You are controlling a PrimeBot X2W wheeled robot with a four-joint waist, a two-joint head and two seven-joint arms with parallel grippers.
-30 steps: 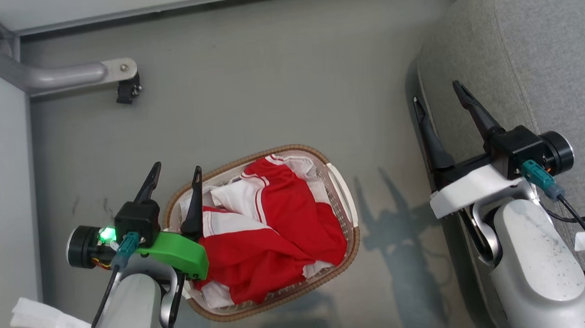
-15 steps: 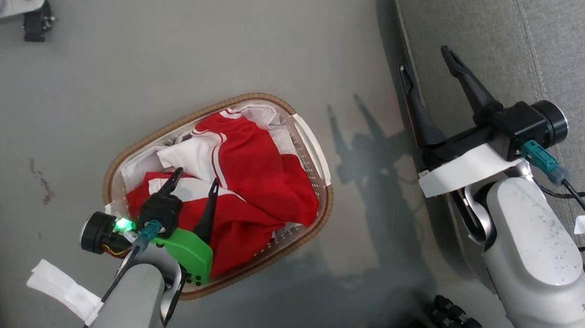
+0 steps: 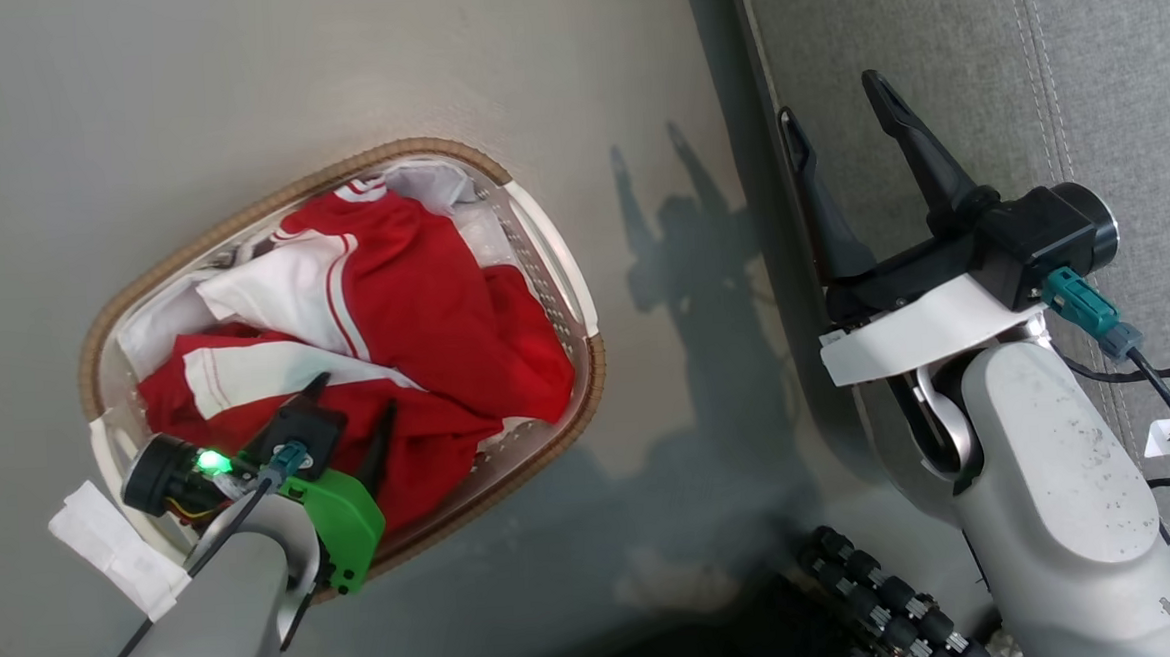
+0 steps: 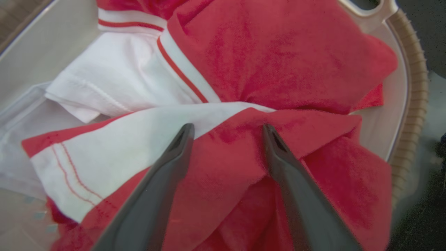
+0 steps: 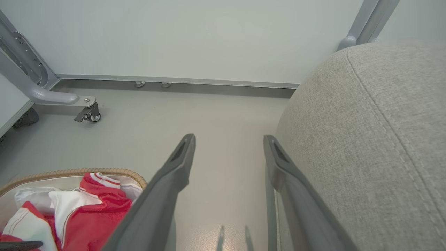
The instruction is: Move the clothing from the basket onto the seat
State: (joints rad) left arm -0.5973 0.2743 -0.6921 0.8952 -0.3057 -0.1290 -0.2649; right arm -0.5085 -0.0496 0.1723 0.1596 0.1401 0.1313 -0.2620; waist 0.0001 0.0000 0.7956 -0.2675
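Note:
The clothing [image 3: 414, 307], red sportswear with white panels, lies crumpled in the basket [image 3: 587, 368], a white perforated oval with a brown woven rim on the floor. My left gripper [image 3: 352, 396] is low over the near end of the pile, open, its fingers straddling a red fold [image 4: 226, 153] without pinching it. In the left wrist view the left gripper [image 4: 227, 127] has cloth right under both tips. My right gripper [image 3: 829, 100] hangs open and holds nothing at the left edge of the grey seat [image 3: 1112, 61]. The right wrist view has the right gripper [image 5: 229, 138] beside the seat [image 5: 366, 139].
Grey floor [image 3: 632, 86] separates the basket from the seat. A dark ribbed part [image 3: 879, 593] lies at the bottom by my right arm. In the right wrist view a metal frame leg with a caster [image 5: 89, 113] stands by the far wall [image 5: 209, 35].
The head camera has swung, shifting the whole picture up and left. My left gripper has dropped from the basket's rim down onto the clothing, still open. The right gripper has moved lower by the seat.

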